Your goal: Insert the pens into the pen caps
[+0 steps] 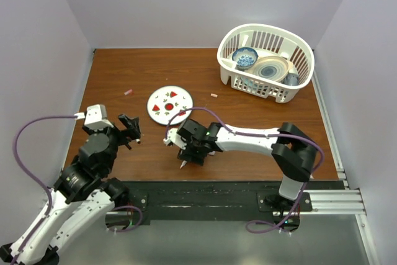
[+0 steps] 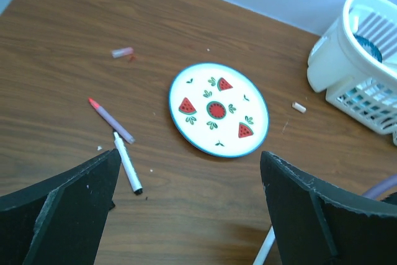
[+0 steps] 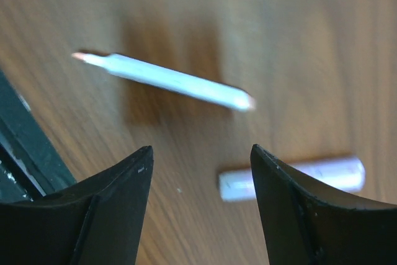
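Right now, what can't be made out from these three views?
- Right wrist: pale tube, blurred and partly behind the right-arm finger; pen or cap unclear.
- Left wrist: basket cut by the right edge; slim white stick cut by the bottom edge.
- Top: pink cap and pale cap too small for detail.

From my remote desk, I looked on a brown wood-grain table (image 1: 260, 113) boxed in on three sides by plain pale lilac walls (image 1: 186, 4). Soft, even light lay across the tabletop. A black plate (image 1: 205, 193) and a silver rail (image 1: 344, 202) ran along its near edge.
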You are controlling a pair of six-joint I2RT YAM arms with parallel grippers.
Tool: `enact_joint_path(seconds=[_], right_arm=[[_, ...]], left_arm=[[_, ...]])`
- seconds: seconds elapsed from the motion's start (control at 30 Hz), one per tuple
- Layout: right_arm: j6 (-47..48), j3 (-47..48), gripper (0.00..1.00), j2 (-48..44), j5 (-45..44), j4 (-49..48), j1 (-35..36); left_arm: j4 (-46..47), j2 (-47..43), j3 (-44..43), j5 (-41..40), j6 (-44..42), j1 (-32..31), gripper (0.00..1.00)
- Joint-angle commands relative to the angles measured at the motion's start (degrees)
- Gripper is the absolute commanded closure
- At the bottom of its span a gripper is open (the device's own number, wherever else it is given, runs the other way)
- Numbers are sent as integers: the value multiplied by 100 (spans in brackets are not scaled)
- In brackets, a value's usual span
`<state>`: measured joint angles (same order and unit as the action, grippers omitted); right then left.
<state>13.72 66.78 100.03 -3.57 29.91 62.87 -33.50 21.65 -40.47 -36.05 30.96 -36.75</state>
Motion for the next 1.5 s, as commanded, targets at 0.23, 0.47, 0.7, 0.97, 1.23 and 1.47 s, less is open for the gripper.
enact_joint_path(seconds=[0.23, 0.47, 0.7, 0.97, 1.23, 1.47], right_arm=[[1353, 704, 33, 622, 1341, 208, -73], [1239, 608, 50, 781, 1299, -2, -82], [817, 327, 74, 817, 613, -416, -82], [1413, 458, 37, 246, 1253, -284, -82], [2398, 827, 31, 491, 1912, -415, -82], [3058, 1547, 33, 1115, 2168, -293, -91]], left_arm=[[-105, -987, -31, -816, 253, 28, 1], [-69, -979, -40, -719, 200, 28, 1], [18, -987, -49, -473, 77, 28, 4], [63, -1145, -31, -429, 59, 28, 5], [71, -1514, 4, -596, 103, 37, 5], [54, -1725, 30, -666, 138, 28, 6]])
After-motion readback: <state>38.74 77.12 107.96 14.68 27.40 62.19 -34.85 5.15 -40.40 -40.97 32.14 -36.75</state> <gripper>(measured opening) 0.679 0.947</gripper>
